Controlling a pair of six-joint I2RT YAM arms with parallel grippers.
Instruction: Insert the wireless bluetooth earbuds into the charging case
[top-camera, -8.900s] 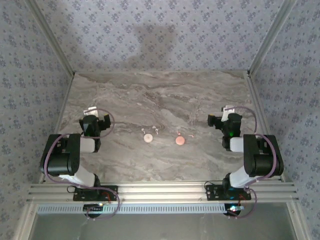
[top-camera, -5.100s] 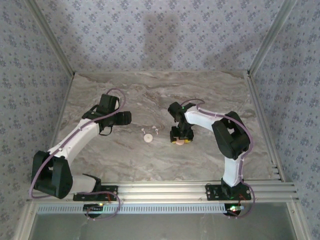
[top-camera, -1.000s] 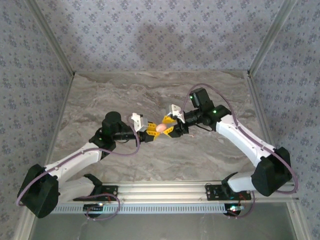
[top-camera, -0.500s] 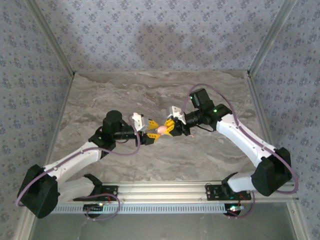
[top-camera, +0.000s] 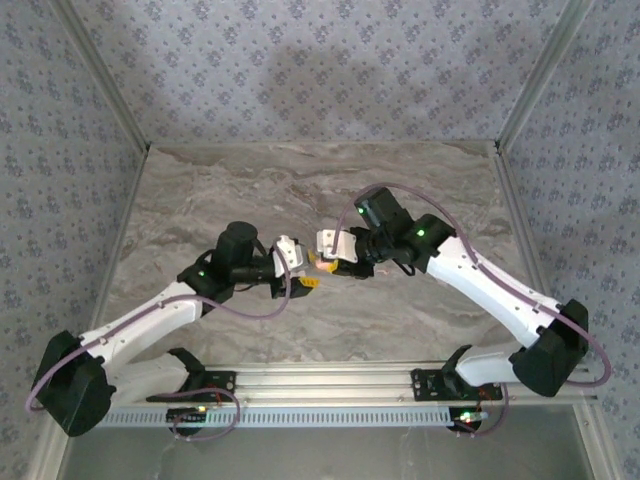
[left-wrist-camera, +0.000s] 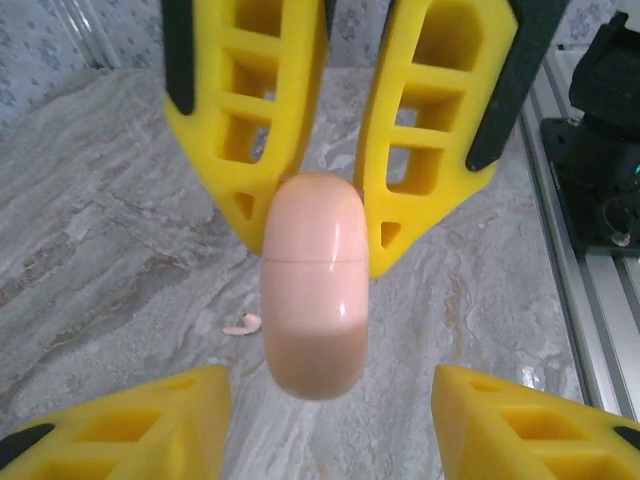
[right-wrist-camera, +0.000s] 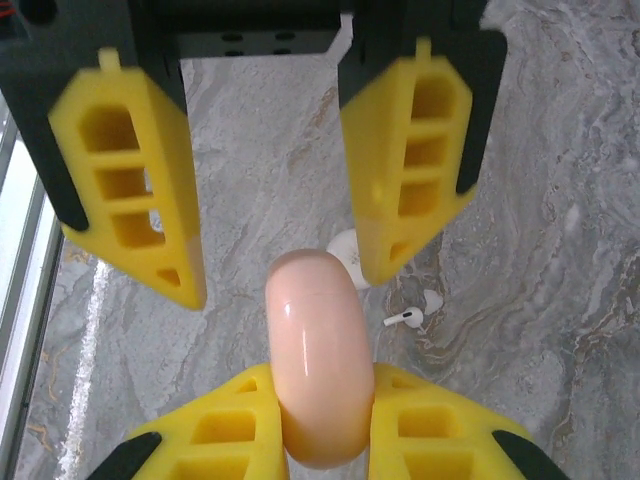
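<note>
We hold shut pink case (left-wrist-camera: 315, 280) pinched in right hand (right-wrist-camera: 320, 390), above desk (right-wrist-camera: 560, 200) middle. Left hand (left-wrist-camera: 328, 385) gapes around case, not touching. Earbud (right-wrist-camera: 405, 319) on desk below. We judge: nothing inserted, opening and loading remain.

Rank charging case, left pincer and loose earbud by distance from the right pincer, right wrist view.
1. Charging case, clamped in the right pincer.
2. Left pincer, open, flanking the case's far end.
3. Earbud, on the table beyond, rightward.
</note>
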